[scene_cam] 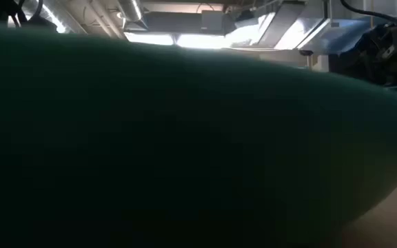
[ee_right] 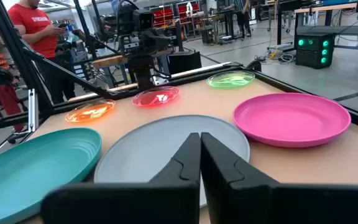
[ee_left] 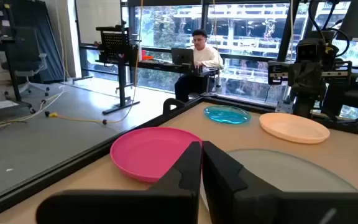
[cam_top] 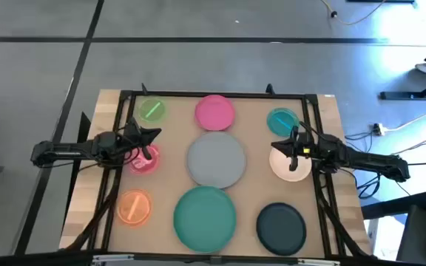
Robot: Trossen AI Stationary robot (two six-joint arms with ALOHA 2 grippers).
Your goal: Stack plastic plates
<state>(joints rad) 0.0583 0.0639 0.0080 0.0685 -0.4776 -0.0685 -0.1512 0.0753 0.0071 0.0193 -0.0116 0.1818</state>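
Nine round plates lie apart on the table. At the far side are the translucent green [cam_top: 151, 110], magenta [cam_top: 215, 112] and translucent teal [cam_top: 282, 120] plates. In the middle row are the pink [cam_top: 145, 159], grey [cam_top: 216, 160] and cream [cam_top: 290, 165] plates. At the near side are the orange [cam_top: 134, 206], teal-green [cam_top: 205, 213] and dark teal [cam_top: 281, 227] plates. My left gripper [cam_top: 156, 134] is shut and empty above the pink plate's far edge. My right gripper [cam_top: 276, 145] is shut and empty above the cream plate's far left edge.
A black frame [cam_top: 220, 94] runs round the table's edges. In the low view the teal-green plate's rim [scene_cam: 185, 138] fills the picture. A person sits at a desk [ee_left: 204, 56] beyond the table, and another person [ee_right: 39, 31] stands behind my left arm.
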